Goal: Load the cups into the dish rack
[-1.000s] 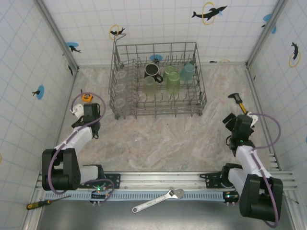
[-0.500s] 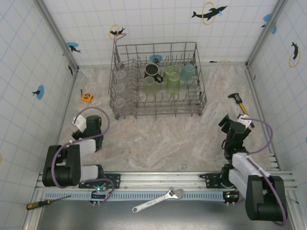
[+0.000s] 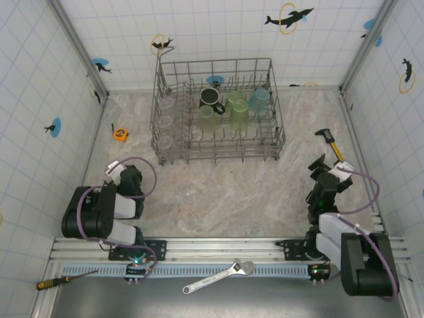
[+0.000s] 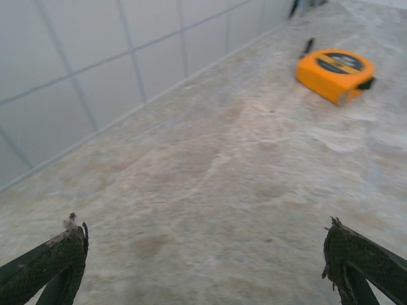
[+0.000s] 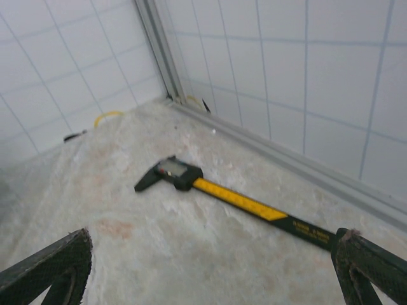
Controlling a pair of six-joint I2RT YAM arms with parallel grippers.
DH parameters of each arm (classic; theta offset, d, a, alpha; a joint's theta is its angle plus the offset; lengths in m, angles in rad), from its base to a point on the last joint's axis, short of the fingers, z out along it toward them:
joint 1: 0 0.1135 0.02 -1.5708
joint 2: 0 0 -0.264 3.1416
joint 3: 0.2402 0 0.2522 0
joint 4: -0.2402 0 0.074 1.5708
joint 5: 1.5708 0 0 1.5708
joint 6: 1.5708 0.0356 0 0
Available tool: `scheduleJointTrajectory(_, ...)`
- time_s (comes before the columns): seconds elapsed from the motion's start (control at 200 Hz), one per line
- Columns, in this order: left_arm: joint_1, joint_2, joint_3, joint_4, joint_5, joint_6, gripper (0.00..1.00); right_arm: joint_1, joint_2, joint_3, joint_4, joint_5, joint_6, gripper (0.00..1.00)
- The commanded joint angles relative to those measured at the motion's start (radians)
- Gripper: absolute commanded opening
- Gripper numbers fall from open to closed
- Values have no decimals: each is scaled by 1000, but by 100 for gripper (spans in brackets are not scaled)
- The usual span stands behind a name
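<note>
- Left gripper [image 4: 205, 238]: jaws standing wide, carrying nothing; tape measure [image 4: 335, 74] lying ahead, to its right.
- Right gripper [image 5: 213, 244]: jaws gaping wide, empty; caliper [image 5: 229, 194] lying just ahead.
- Cups [image 3: 239, 114]: sitting inside dish rack [image 3: 215, 157], well ahead of both grippers.
- Step, as judged: loading is looking complete; advising resting both arms low, keeping clear of rack.

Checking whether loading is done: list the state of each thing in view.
Dish rack: upright, loaded.
Green tumblers: in the rack.
Teal tumbler: in the rack.
Black mug: in the rack.
Clear cups: in the rack, left side.
Left gripper: open, empty.
Right gripper: open, empty.
</note>
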Motion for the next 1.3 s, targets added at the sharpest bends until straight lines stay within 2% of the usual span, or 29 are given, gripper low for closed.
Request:
scheduleJointTrajectory(0.0, -14, 19, 25, 69, 87, 94, 97, 4, 54, -197, 211, 28, -23, 100)
scheduleJointTrajectory(0.15, -8, 13, -13, 135, 203, 134, 98, 22, 139, -215, 335, 73, -30, 100)
scheduleJointTrajectory(0.405, -16, 12, -26, 160, 200, 146, 98, 71, 286, -212, 490, 92, -97, 100)
scheduleJointTrajectory(0.49, -17, 13, -28, 164, 204, 149, 98, 97, 356, -225, 613, 108, -145, 100)
scheduleJointTrajectory(0.611, -20, 5, -60, 214, 229, 161, 98, 131, 363, -210, 604, 60, -204, 100)
scheduleJointTrajectory(0.681, -18, 23, -122, 324, 294, 174, 98, 139, 382, -200, 615, 18, -241, 100)
scheduleJointTrajectory(0.721, -38, 101, -185, 589, 280, 231, 98, 137, 383, -195, 604, -45, -257, 100)
scheduleJointTrajectory(0.741, -57, 107, -198, 634, 250, 246, 98, 137, 389, -192, 605, -71, -270, 100)
scheduleJointTrajectory(0.826, -52, 51, -166, 452, 251, 214, 98, 147, 423, -189, 641, -110, -307, 100)
scheduleJointTrajectory(0.991, -34, 55, -146, 422, 265, 197, 98, 140, 424, -172, 607, -127, -302, 100)
scheduleJointTrajectory(1.091, -31, 51, -144, 414, 268, 194, 98, 114, 437, -149, 557, -195, -288, 99)
scheduleJointTrajectory(1.171, -30, 53, -144, 420, 267, 193, 98, 127, 562, -125, 688, -140, -322, 100)
scheduleJointTrajectory(1.201, -30, 52, -144, 417, 268, 193, 98, 131, 543, -105, 631, -132, -309, 100)
scheduleJointTrajectory(1.251, -29, 54, -143, 417, 268, 193, 98, 113, 480, -56, 418, -171, -263, 100)
scheduleJointTrajectory(1.291, -30, 52, -142, 417, 268, 192, 98, 90, 509, -56, 453, -201, -269, 100)
